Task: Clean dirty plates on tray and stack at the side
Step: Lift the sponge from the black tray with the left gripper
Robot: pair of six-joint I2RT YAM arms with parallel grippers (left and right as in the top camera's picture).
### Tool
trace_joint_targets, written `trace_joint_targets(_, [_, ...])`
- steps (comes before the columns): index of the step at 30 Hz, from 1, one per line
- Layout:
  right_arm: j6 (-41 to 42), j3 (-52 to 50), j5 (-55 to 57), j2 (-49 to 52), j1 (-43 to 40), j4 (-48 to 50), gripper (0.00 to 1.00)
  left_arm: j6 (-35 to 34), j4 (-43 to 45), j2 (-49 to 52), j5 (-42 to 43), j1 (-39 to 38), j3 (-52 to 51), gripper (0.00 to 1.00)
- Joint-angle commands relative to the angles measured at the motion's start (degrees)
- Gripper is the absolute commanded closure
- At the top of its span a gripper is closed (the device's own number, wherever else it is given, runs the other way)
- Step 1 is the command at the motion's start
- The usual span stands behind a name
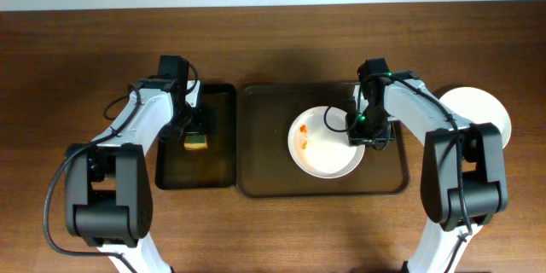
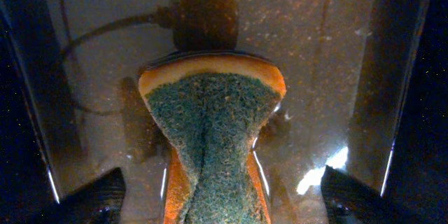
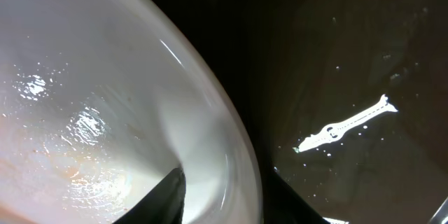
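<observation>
A white plate [image 1: 324,145] with an orange-red smear on its left side lies on the brown tray [image 1: 260,136]. My right gripper [image 1: 368,134] is closing on this plate's right rim. In the right wrist view, one finger is inside the plate [image 3: 105,112] and one outside, over the tray [image 3: 350,56], with the gripper [image 3: 224,176] astride the rim. A second white plate [image 1: 479,113] lies on the table at the right. A third plate cannot be made out. My left gripper [image 1: 195,128] is open over a sponge [image 1: 197,142].
The green-topped orange sponge [image 2: 210,133] lies creased on the narrow black tray [image 1: 217,107], left of the brown tray. The left fingers [image 2: 220,178] stand wide on either side of it, not touching. Bare wooden table surrounds both trays.
</observation>
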Motion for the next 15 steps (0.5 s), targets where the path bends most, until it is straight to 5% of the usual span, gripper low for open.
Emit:
trace_joint_targets(1, [0.24, -0.5, -0.09, -0.13, -0.09, 0.48, 0.78, 0.2, 0.11, 0.15, 0.61, -0.07, 0.68, 0.26])
trace_joint_targets(3, [0.24, -0.52, -0.09, -0.13, 0.02, 0.35, 0.96, 0.2, 0.2, 0.48, 0.61, -0.07, 0.68, 0.37])
trace_joint_targets(9, [0.24, -0.52, -0.11, -0.13, 0.04, 0.28, 0.96, 0.2, 1.46, 2.27, 0.61, -0.07, 0.7, 0.8])
trace_joint_targets(15, [0.24, -0.52, -0.09, -0.13, 0.04, 0.33, 0.88, 0.2, 0.87, 2.29, 0.61, -0.11, 1.31, 0.69])
